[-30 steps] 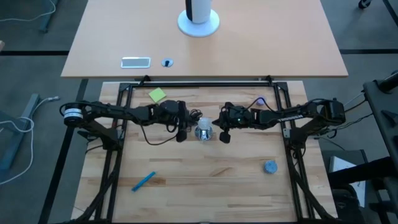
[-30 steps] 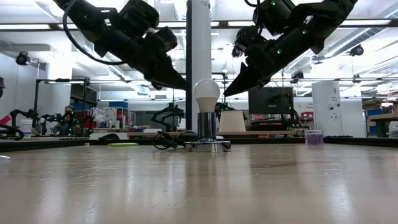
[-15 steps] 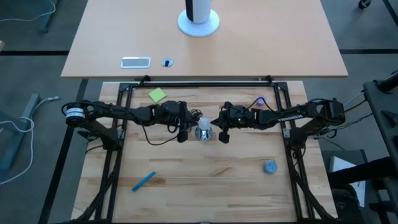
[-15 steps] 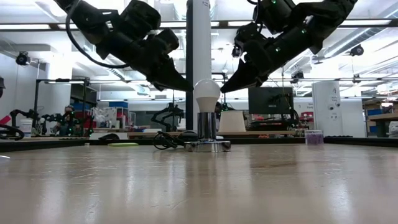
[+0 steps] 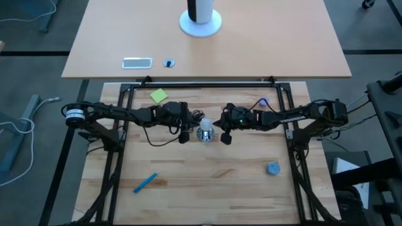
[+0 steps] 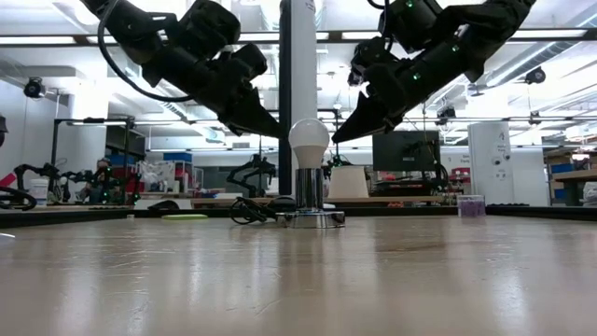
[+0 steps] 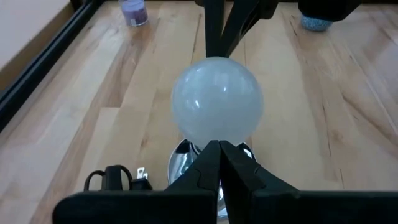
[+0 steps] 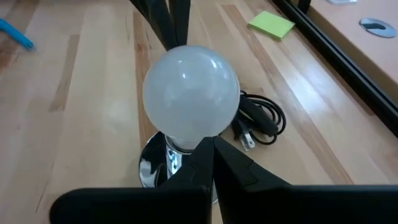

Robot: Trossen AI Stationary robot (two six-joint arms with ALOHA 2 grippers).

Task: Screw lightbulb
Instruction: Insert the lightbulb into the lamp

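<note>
One lightbulb (image 6: 309,142), upright in one shiny socket (image 6: 311,217) near the middle of the wooden table (image 5: 207,182). One black cord (image 8: 260,121) coiled beside the socket. One green note (image 5: 159,95), one blue pen (image 5: 144,182), one blue-grey cap (image 5: 272,168).

Two grippers, one on each side of the bulb. Left gripper (image 7: 219,147) pinched together, holding nothing, tips just beside the bulb's upper half. Right gripper (image 8: 208,144) likewise closed and empty, tips just beside the bulb.

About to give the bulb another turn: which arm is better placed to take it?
Near even; slight edge to the right. The lightbulb stands upright in the socket. The left pincer and the right pincer flank it, both shut and apart from it. The right tip looks marginally nearer the glass.
</note>
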